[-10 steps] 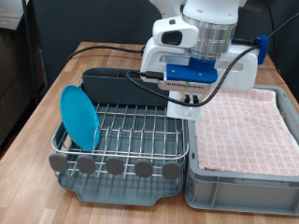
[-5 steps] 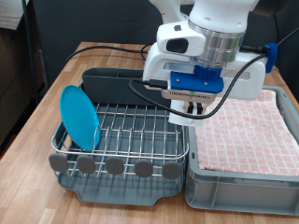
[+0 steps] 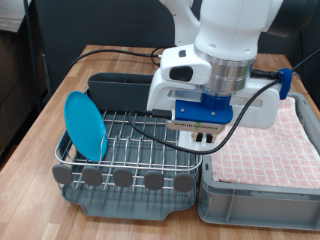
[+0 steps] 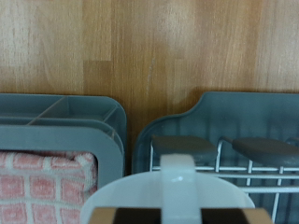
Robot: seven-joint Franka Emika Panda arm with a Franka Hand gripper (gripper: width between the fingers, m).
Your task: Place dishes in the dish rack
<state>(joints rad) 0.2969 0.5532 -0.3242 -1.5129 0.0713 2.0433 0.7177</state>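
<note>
My gripper [image 3: 203, 143] hangs over the seam between the dish rack [image 3: 140, 135] and the grey crate, near the rack's front corner. In the wrist view the gripper [image 4: 177, 215] is shut on a white cup [image 4: 140, 198], whose white handle fills the gap between the dark pads. In the exterior view the hand hides part of the cup. A light-blue plate [image 3: 85, 124] stands upright in the rack's wires at the exterior view's left. The wooden spoon is out of view.
A tall dark-grey caddy [image 3: 125, 90] runs along the rack's far side, and round grey discs [image 3: 122, 178] line its front edge. The grey crate [image 3: 255, 200], lined with pink checked cloth, sits at the exterior view's right. Wooden table [image 4: 149, 47] lies beyond both.
The gripper has come down and toward the exterior view's bottom, from above the crate's far corner to low over the seam beside the rack. The plate has not moved.
</note>
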